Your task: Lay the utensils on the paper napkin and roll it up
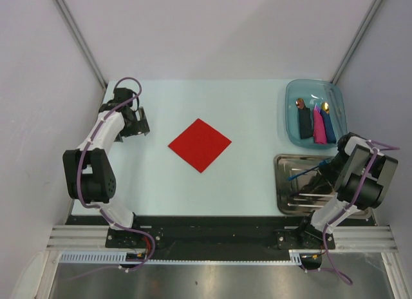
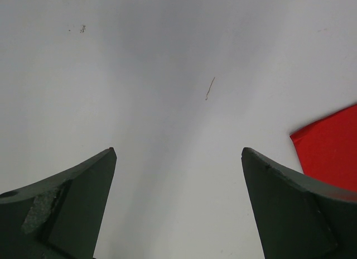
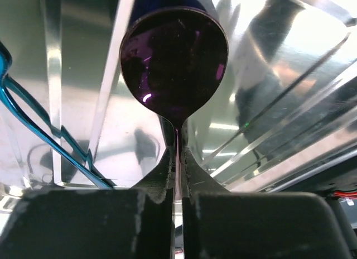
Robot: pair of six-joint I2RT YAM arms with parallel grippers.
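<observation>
Jaws first: the right jaws are pinched tight on the thin dark handle of the purple spoon [image 3: 174, 63], just below its bowl, low over the metal tray [image 1: 281, 183] at the right of the worktop [image 1: 257, 118]. I cannot tell whether the bowl is clear of the tray floor. Left jaws stand wide apart, holding nothing, over bare worktop, with a corner of the red napkin [image 1: 199, 145] just off to one side. Blue utensil [image 3: 33, 122] lies in the same tray, just beside the spoon. Both utensils read as light, stiff and polished, so I expect them to be slippery. A thin handle could swivel in a pinch, and a hold close to the neck, as now, seems best to keep the bowl from swinging. Napkin looks thin and soft, apt to skid or crease if a utensil drags on it. Behind the tray, the blue tub [image 1: 291, 118] holds rolls in black, pink and blue, with spoon heads poking out.
</observation>
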